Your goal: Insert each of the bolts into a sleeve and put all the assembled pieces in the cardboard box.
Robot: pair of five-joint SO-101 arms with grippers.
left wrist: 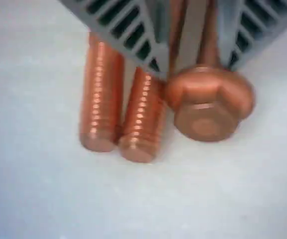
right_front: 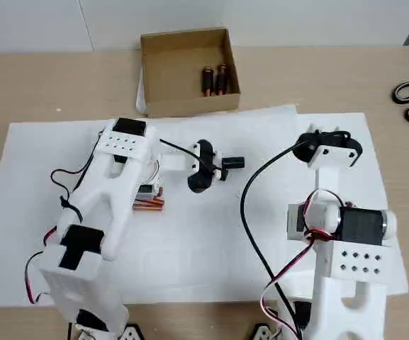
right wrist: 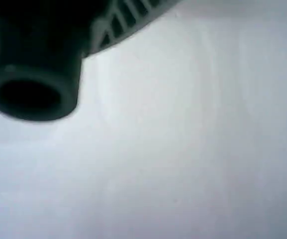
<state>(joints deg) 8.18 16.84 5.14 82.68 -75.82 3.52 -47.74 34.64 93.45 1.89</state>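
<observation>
Bolts point(left wrist: 118, 114) lay bunched at the left end effector point(left wrist: 195, 62), which was open around one bolt point(left wrist: 209, 105); right end effector point(right wrist: 68, 35) gripped a sleeve point(right wrist: 31, 92).

The left hand point(left wrist: 192, 56) is open and the right hand point(right wrist: 78, 31) is clamped.

You're looking at three copper bolts point(left wrist: 145, 112) lying side by side on a white surface point(left wrist: 133, 199). Two point their threaded tips toward you and touch along their length. The third lies just beside them, turned the other way, its flanged hex head facing you. The grey ribbed claw point(left wrist: 194, 65) covers their far ends, and the third bolt's shaft runs up into it.
</observation>
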